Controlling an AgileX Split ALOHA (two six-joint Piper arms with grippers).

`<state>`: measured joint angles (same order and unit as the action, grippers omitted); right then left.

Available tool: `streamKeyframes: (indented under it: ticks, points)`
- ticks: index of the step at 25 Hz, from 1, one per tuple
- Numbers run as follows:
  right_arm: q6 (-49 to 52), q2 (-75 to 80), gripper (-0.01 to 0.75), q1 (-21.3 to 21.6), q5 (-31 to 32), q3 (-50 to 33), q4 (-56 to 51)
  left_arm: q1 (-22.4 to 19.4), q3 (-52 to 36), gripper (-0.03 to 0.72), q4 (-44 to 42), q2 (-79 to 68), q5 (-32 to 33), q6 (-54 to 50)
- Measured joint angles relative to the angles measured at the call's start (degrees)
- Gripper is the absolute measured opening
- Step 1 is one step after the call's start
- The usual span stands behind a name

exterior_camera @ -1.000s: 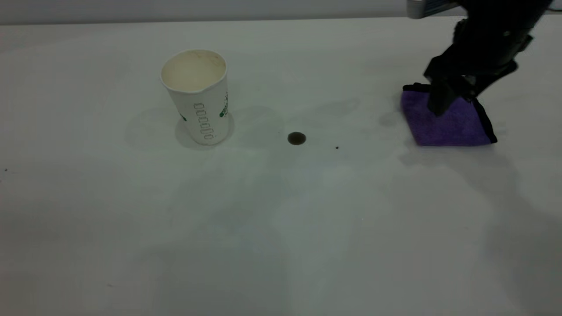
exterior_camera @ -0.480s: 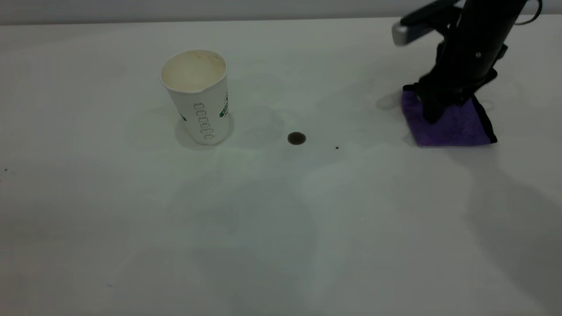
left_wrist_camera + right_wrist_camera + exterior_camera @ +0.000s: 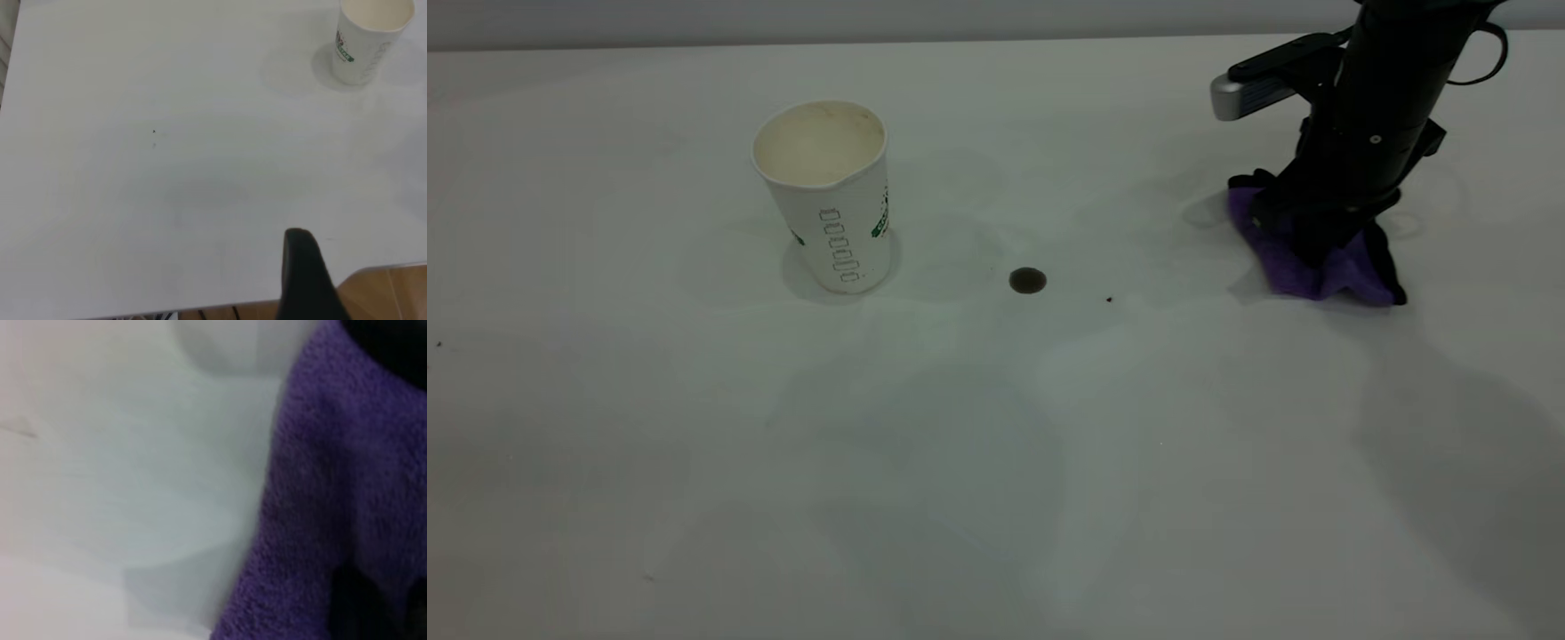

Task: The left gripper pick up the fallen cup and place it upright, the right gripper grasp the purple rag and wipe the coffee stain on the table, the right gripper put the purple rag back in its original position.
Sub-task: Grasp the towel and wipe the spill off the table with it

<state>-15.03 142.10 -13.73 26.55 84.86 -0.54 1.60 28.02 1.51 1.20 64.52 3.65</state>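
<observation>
Broad bare surface [image 3: 960, 498] fills the near half of the exterior view, open on all sides. In the middle band, the coffee stain [image 3: 1027, 281] lies between the upright cup [image 3: 829, 191] at left and the purple rag [image 3: 1303, 258] at right, each well apart from it. The right end effector [image 3: 1316, 240] stands on the bunched rag, clenched on it; the left end effector [image 3: 303, 277], near the surface's edge, shows one finger only, but is open.

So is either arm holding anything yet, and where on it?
The right gripper has pinched the rag near its middle, bunching it on the table. The left gripper holds nothing.
</observation>
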Motion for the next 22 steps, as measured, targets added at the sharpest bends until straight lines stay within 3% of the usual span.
streamKeyframes:
  ticks: [11, 18, 22]
  points:
    - [-7.86, 2.14, 0.052, -10.6, -2.79, 4.51, -14.5, 0.0, 0.0, 0.475, 0.0, 0.0, 0.0, 0.0]
    - [-7.91, 7.07, 0.052, -13.79, 4.14, 16.41, -16.99, 0.0, 0.0, 0.475, 0.0, 0.0, 0.0, 0.0]
    - [-7.91, 8.4, 0.052, -14.85, 7.57, 19.26, -19.29, 0.0, 0.0, 0.475, 0.0, 0.0, 0.0, 0.0]
